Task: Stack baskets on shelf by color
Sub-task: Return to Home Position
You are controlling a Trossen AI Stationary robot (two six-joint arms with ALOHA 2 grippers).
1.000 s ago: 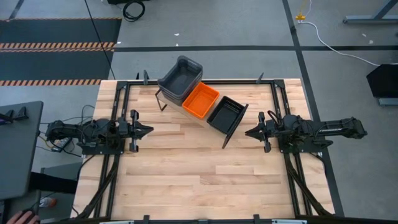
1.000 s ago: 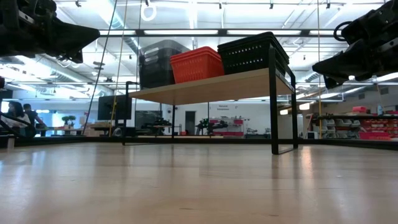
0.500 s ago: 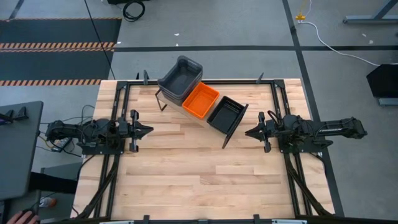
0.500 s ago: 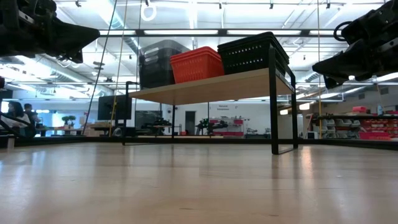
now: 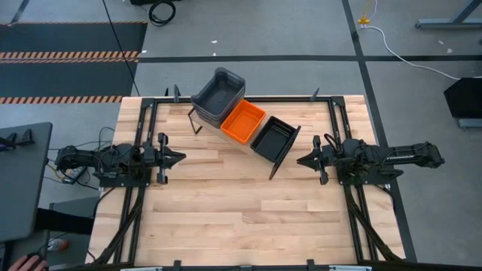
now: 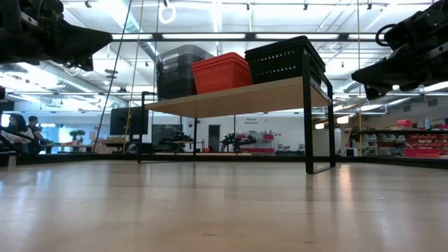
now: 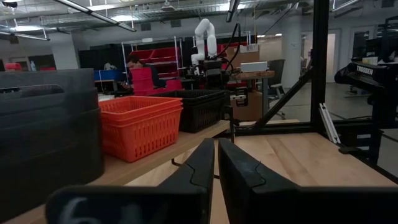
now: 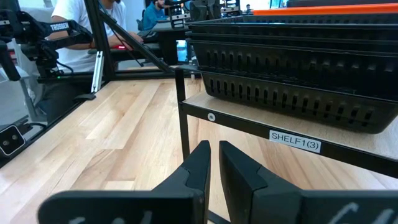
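Observation:
The shelf stands slantwise on its black end frames at the far middle of the table. On its plank sit a grey stack of baskets, an orange stack and a black slotted stack, side by side. My left gripper hovers shut at the table's left side, pointing level toward the shelf. My right gripper hovers shut at the right side, just short of the shelf's black end frame. Neither holds anything. In the wrist views the left gripper and the right gripper show their fingers closed together.
Black rails run along the table's left and right sides under both arms. The near half of the wooden tabletop is bare. A person's hand shows off the table's near left corner; people sit in the room beyond.

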